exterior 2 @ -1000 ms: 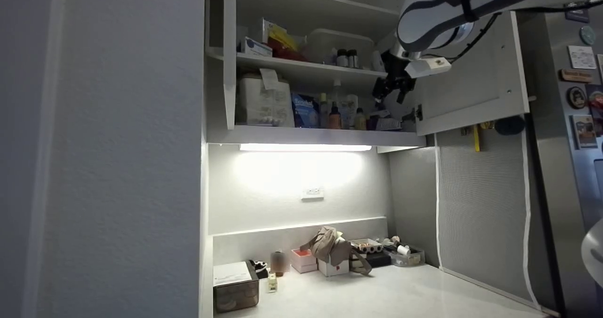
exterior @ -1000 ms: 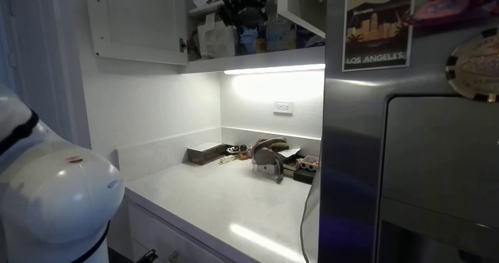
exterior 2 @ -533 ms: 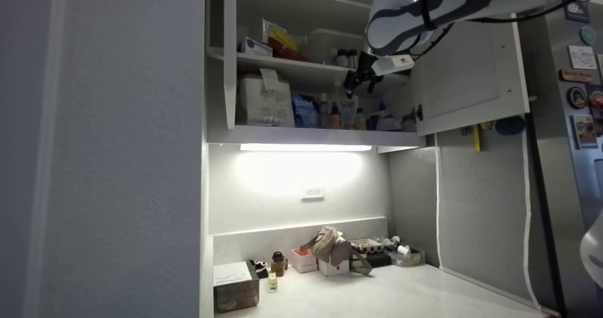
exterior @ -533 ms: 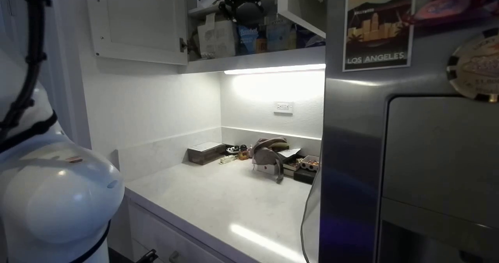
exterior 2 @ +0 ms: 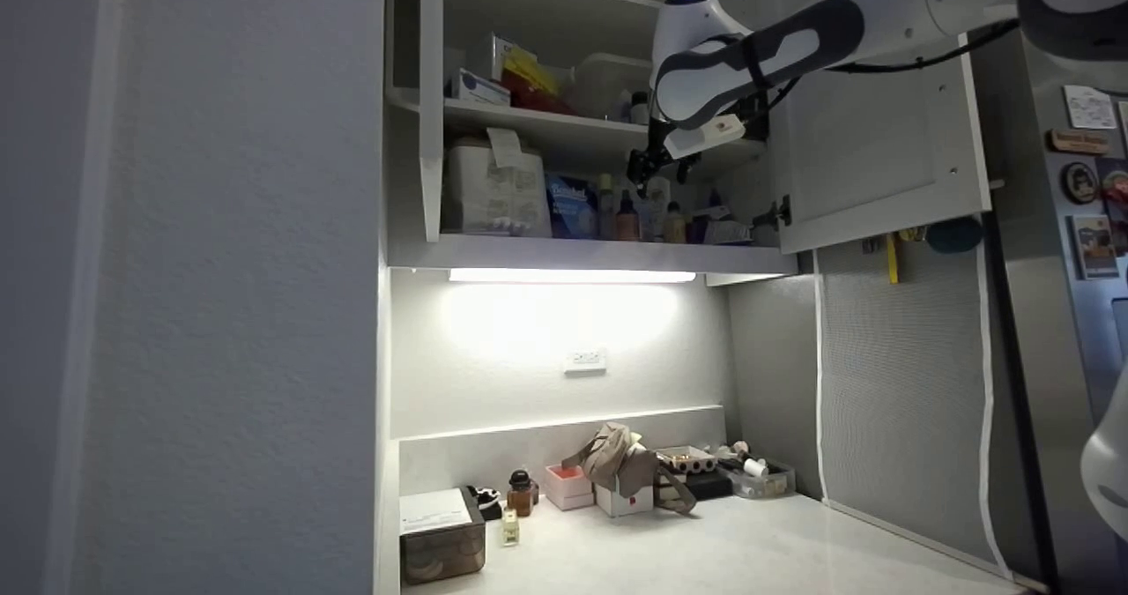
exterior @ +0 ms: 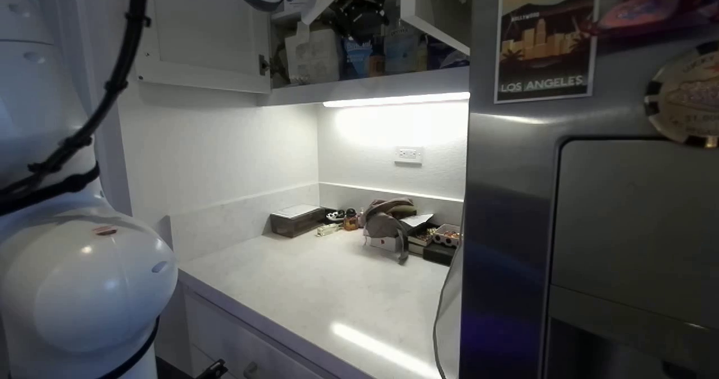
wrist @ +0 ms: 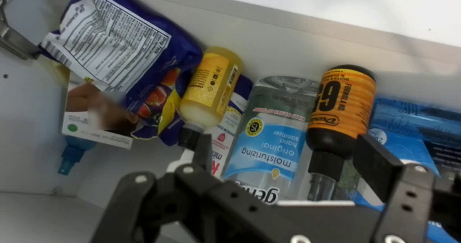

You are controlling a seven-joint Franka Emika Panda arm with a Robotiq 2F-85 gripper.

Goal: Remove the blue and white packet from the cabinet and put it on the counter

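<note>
I see the tool [wrist: 290,156] with jaws apart, higher than the orange bottle [exterior 2: 627,225], probably prepared to receive the blue and white packet [exterior 2: 571,211] beside this bottle.

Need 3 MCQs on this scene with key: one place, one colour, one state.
1. Relative to the light strip, the brownish fabric item is:
A) above
B) below
C) level with it

2. The hand sanitizer label is:
A) red
B) green
C) blue

3. The gripper is:
A) open
B) shut, empty
C) shut on something

1 B: the strip runs under the cabinet; the item is down at the counter.
2 C: blue shows behind the wording in the wrist view.
3 A: the fingers stand wide apart in the wrist view.
</note>
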